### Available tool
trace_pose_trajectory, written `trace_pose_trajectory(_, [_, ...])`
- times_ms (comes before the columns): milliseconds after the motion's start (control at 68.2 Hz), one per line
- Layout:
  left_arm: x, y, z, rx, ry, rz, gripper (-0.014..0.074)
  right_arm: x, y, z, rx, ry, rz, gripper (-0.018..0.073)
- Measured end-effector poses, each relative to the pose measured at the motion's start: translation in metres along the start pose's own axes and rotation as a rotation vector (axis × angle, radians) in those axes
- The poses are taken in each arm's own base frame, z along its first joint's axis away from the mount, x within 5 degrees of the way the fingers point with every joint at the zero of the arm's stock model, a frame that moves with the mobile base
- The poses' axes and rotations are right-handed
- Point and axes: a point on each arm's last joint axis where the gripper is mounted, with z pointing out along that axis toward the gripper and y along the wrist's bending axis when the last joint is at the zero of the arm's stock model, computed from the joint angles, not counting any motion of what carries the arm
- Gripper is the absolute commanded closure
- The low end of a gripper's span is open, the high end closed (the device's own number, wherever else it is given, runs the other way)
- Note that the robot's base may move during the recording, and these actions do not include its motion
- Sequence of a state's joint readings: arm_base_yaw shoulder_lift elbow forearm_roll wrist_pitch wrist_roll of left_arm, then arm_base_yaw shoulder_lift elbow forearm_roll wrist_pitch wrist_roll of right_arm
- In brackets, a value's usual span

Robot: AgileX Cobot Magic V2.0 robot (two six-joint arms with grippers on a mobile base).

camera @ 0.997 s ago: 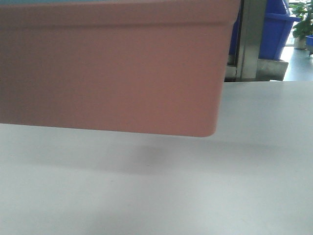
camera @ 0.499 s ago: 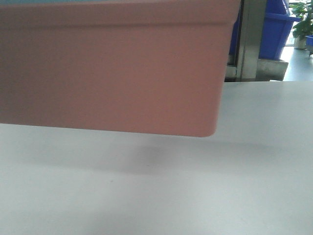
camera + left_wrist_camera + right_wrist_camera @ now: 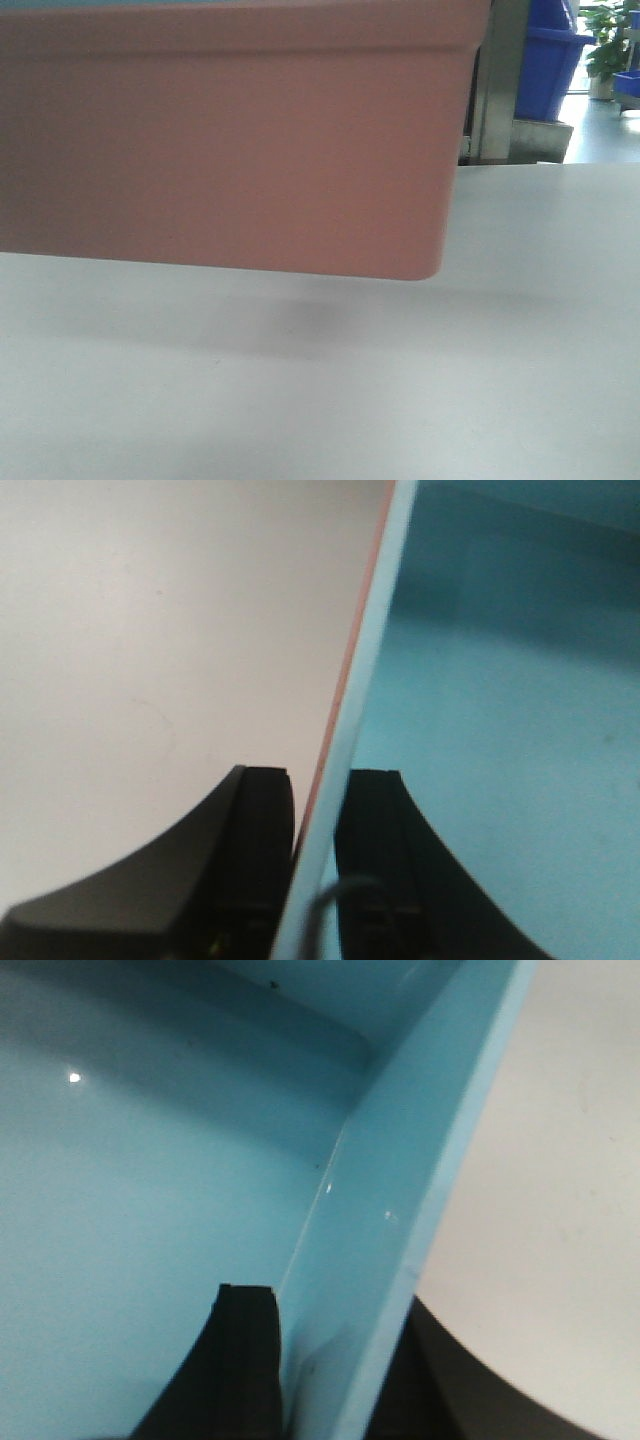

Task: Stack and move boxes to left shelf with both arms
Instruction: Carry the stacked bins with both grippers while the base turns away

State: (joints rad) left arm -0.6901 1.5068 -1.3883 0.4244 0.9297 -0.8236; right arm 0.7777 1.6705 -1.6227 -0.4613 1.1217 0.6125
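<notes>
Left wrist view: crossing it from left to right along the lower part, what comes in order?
White tabletop, outer tool finger, pink box edge, light blue box rim, inner tool finger, light blue box floor.

gap: open under pink box (image 3: 230,140) | right-rear: steel post (image 3: 497,80), blue bin (image 3: 545,65) block

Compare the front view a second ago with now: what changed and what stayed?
The steel post and dark blue bin behind slid slightly left in the front view, so the rig seems to be moving. The salmon pink box kept its place in frame, raised over the white table. Now the left tool and right tool clamp the rim of the light blue box.
</notes>
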Motion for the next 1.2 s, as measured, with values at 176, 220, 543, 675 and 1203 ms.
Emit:
trace_pose_trajectory(176, [0.0000, 0.0000, 0.0000, 0.000, 0.000, 0.000, 0.0599, 0.0000, 0.0000, 0.0000, 0.000, 0.000, 0.000, 0.0523])
trace_pose_trajectory(220, [0.0000, 0.0000, 0.0000, 0.000, 0.000, 0.000, 0.0599, 0.0000, 0.0000, 0.0000, 0.000, 0.000, 0.000, 0.0523])
trace_pose_trajectory(543, [0.0000, 0.0000, 0.0000, 0.000, 0.000, 0.000, 0.0599, 0.0001, 0.0001, 0.0000, -0.001, 0.001, 0.001, 0.0523])
trace_pose_trajectory(675, [0.0000, 0.0000, 0.0000, 0.000, 0.000, 0.000, 0.0599, 0.0001, 0.0001, 0.0000, -0.001, 0.001, 0.001, 0.0523])
trace_pose_trajectory(1203, [-0.0001, -0.0001, 0.0000, 0.001, -0.001, 0.000, 0.0599, 0.0002, 0.0000, 0.0000, 0.000, 0.002, 0.001, 0.0523])
